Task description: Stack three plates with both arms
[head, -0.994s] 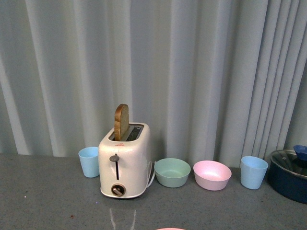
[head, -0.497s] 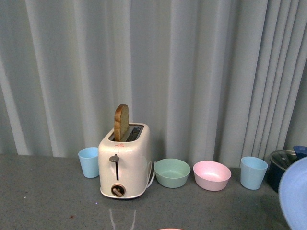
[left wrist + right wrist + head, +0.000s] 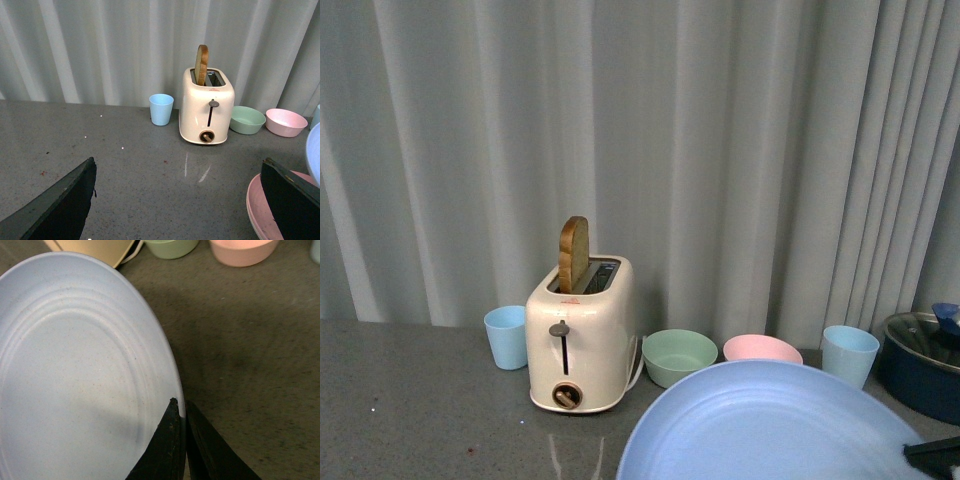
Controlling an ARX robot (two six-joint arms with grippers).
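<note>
The light blue plate (image 3: 770,425) fills the lower right of the front view, held above the table. My right gripper (image 3: 182,412) is shut on its rim; the plate (image 3: 75,370) fills most of the right wrist view. A black part of the right gripper shows at the front view's lower right edge. The pink plate (image 3: 262,207) lies on the table beside my left gripper's one finger. My left gripper (image 3: 180,200) is open and empty over bare table. The blue plate's edge (image 3: 315,160) shows in the left wrist view. The cream plate is out of view.
A cream toaster (image 3: 580,335) with a slice of bread stands at the back. Beside it are a light blue cup (image 3: 506,337), a green bowl (image 3: 680,357), a pink bowl (image 3: 762,348), another blue cup (image 3: 849,353) and a dark pot (image 3: 925,365). Grey curtains hang behind.
The light blue plate has swung in from the right and now covers the lower right of the front view, hiding part of the pink bowl.
</note>
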